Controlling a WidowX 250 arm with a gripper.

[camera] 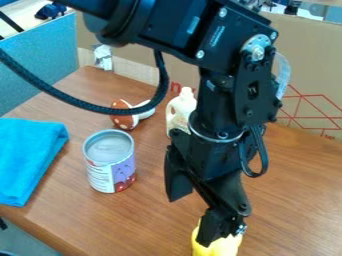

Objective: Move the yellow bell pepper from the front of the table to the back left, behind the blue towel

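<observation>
Metal can, paper label; matt cloth; smooth wood-look table.

Standing here, I'd call the light bright and fairly even. It catches the rim and lid of the cylindrical metal can with a white-and-purple label — a pale, silvery gleam. A soft sheen lies on the brown wood-grain table behind the can. Right of it, the glossy black robot arm stays mostly dark — just small glints on its silver bolts.
</observation>
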